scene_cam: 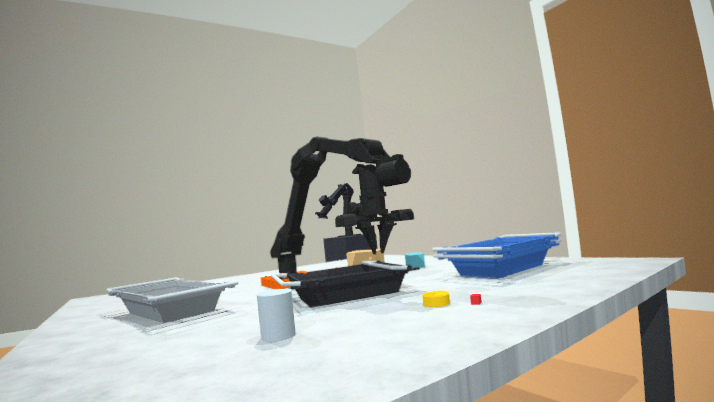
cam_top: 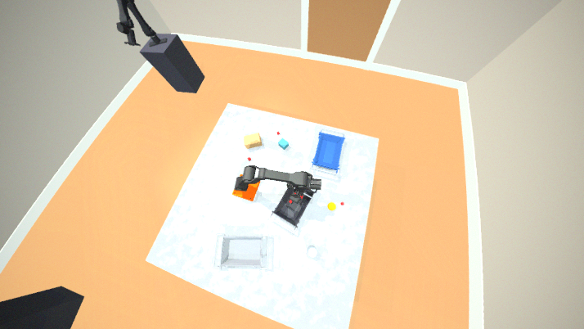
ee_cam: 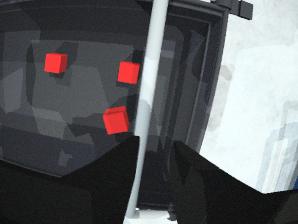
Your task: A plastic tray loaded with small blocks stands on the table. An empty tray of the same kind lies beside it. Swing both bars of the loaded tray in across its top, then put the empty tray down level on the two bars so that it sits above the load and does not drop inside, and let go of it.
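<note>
From where I stand, the black tray (cam_top: 286, 210) (scene_cam: 350, 290) (ee_cam: 75, 100) holds small red blocks (cam_top: 290, 201) (ee_cam: 116, 120). The gripper (cam_top: 295, 194) (scene_cam: 378, 252) (ee_cam: 154, 145) points down over one end of it, jaws a little apart with nothing clamped, on either side of a pale bar (cam_top: 307, 195) (scene_cam: 384, 265) (ee_cam: 152, 65). That bar lies in across the black tray's top; the opposite bar (cam_top: 285, 223) (scene_cam: 287, 283) sticks out past its other end. A blue tray (cam_top: 328, 150) (scene_cam: 505, 260) and a grey tray (cam_top: 245, 250) (scene_cam: 172, 300), both empty, stand apart from the black tray, on different sides of it.
</note>
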